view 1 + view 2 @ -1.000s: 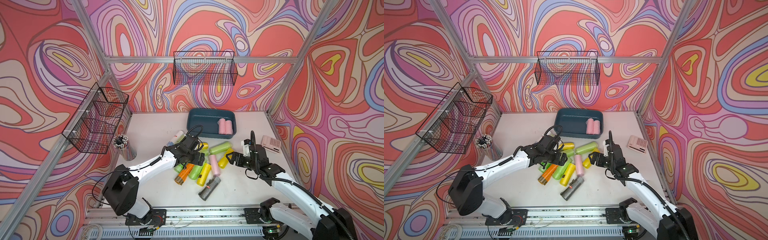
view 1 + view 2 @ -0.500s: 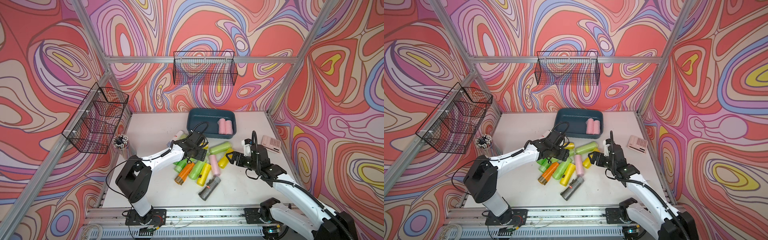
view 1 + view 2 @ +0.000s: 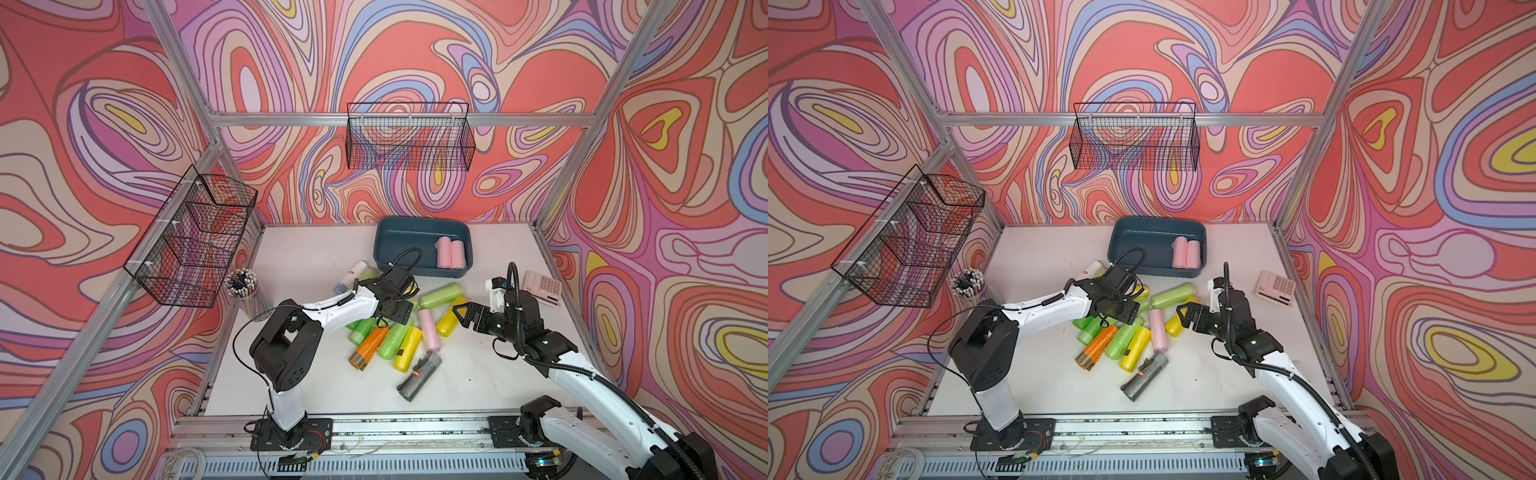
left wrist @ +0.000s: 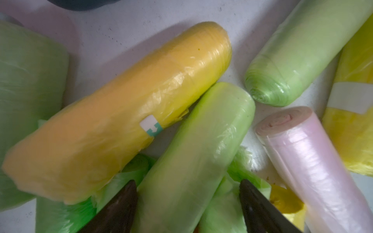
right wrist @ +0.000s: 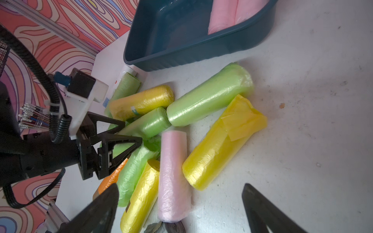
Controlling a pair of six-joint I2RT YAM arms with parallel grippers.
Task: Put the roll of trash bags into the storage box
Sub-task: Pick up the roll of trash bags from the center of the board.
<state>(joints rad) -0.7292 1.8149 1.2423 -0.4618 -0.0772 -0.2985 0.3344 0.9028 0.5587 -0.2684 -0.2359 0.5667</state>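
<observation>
Reaching low, left end effector point(image 4: 187, 181) part-open astride a green roll point(image 4: 197, 145); right end effector point(image 5: 180, 185) wide open, empty.

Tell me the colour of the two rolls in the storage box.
Pink; the rolls show best in a top view.

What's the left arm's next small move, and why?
Probably close the left gripper on the pale green plastic-film roll: its jaws straddle that roll with no clear pinch yet, and the dark teal rectangular plastic storage box has room.
</observation>
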